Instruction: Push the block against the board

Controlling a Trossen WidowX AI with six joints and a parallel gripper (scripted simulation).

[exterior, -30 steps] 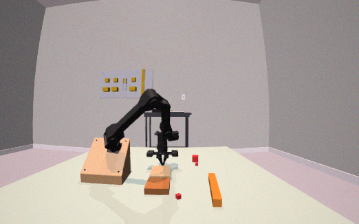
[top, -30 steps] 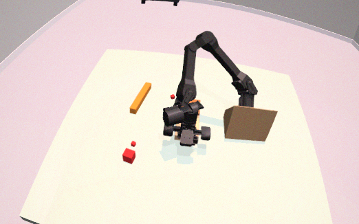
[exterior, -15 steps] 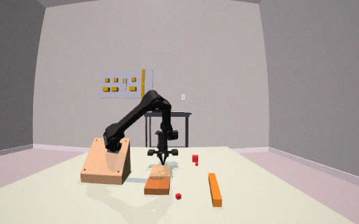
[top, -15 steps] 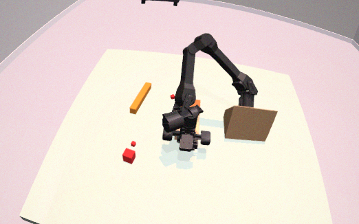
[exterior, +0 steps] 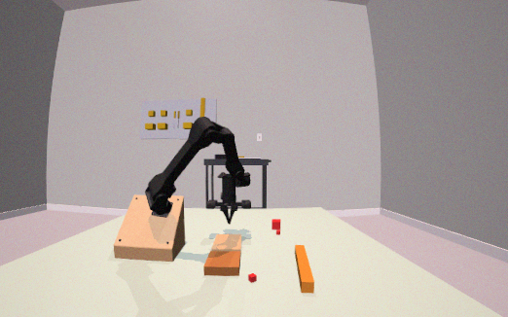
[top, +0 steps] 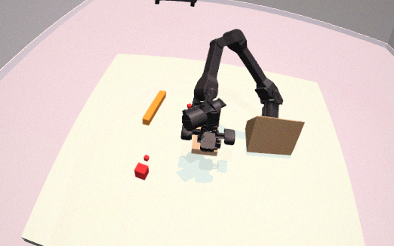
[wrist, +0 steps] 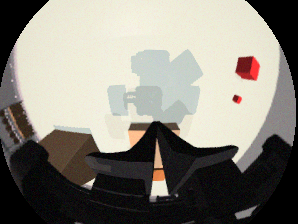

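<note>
The square block (top: 198,149) (exterior: 223,254) (wrist: 139,137) and the board are flat tan and orange slabs lying against each other on the cream mat (top: 92,196), and the gripper hides most of them in the top view. A separate long orange bar lies well apart from both, with a wide gap between them. My gripper (exterior: 229,220) (wrist: 155,124) is shut and empty. It points straight down and hangs a little above the tan slab's edge on the red cube's side, not touching it.
The arm's brown wedge base (top: 273,135) (exterior: 150,235) (wrist: 67,152) stands close beside the block. A red cube (top: 141,170) (exterior: 275,224) (wrist: 248,67) and a tiny red cube (top: 146,158) (wrist: 237,99) lie beyond the gripper. Another tiny red cube (exterior: 252,277) lies between the two slabs and the long orange bar.
</note>
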